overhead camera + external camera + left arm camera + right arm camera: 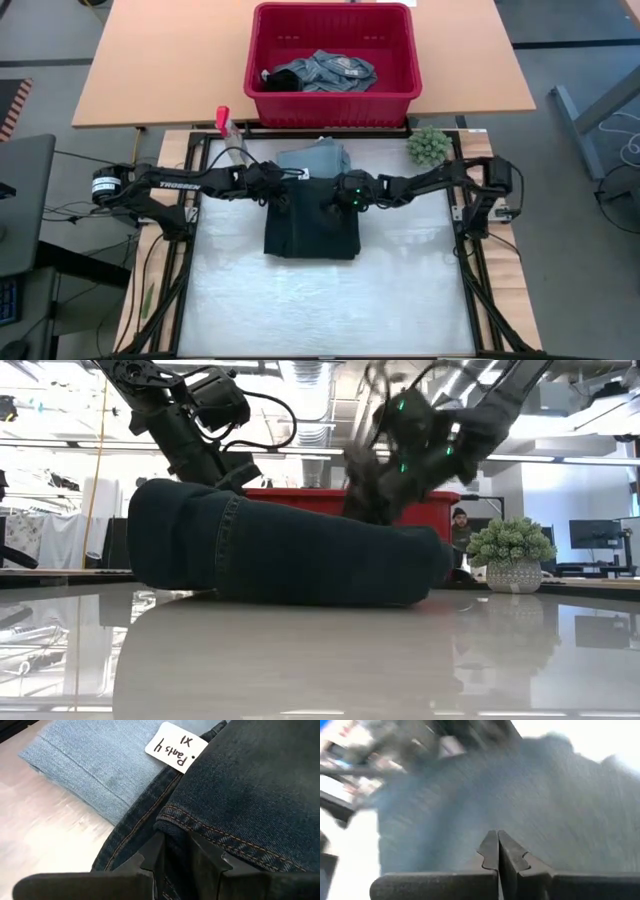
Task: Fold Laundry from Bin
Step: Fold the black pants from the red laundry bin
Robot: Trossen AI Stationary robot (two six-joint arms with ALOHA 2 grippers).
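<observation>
Dark jeans (311, 228) folded on the surface, near side of the red bin (331, 60): thick, floppy denim (best taken at seamed edges). Left gripper (172, 851) jaws pinching a hem; right gripper (498, 851) jaws pressed together, empty.

The place looks like an open-plan robotics lab or office: exposed ceiling ducts (320, 380) and strip lighting overhead, computer monitors (592, 535) along the far wall, a seated person (461, 530), and cables (70, 210) trailing off the desk (330, 300).
</observation>
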